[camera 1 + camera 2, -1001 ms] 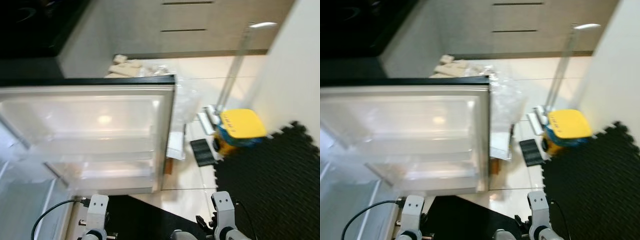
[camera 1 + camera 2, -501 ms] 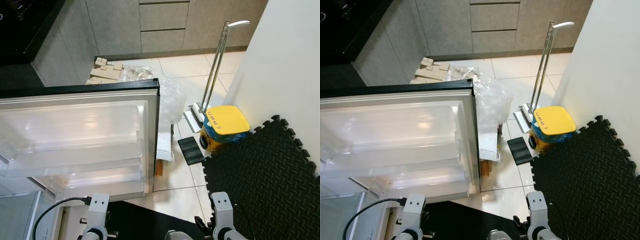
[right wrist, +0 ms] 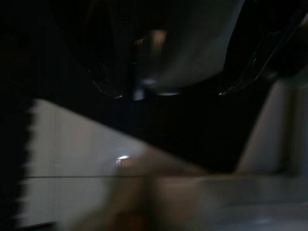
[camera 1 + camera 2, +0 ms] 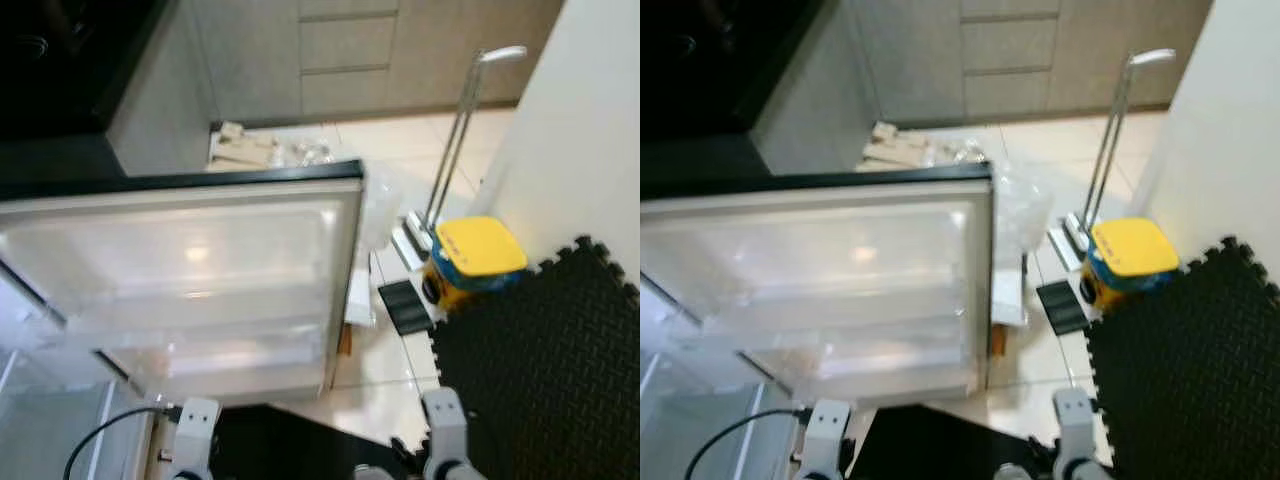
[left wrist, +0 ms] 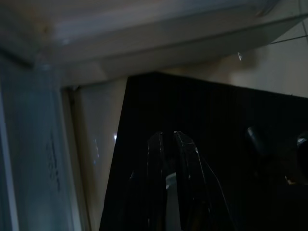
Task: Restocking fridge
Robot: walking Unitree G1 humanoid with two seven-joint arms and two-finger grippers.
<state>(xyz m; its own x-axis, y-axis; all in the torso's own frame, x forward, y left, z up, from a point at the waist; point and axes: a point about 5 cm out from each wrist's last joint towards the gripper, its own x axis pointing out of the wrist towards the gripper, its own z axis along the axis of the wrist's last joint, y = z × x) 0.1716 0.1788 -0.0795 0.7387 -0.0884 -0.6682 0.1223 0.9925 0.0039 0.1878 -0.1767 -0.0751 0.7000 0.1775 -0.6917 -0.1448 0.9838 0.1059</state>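
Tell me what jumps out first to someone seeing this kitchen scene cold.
The open fridge door swung wide on the robot's left, its white inner shelves bare and lit. To the right, a yellow-topped bucket stands on the pale tiles beside a metal pole, at the edge of a black foam mat.

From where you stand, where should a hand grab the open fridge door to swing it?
Take the fridge door by its free vertical edge, the dark-trimmed side nearest the yellow bucket. Come from the robot's right: that edge stands clear over bare floor, farthest from the hinge, so probably easiest to pinch.
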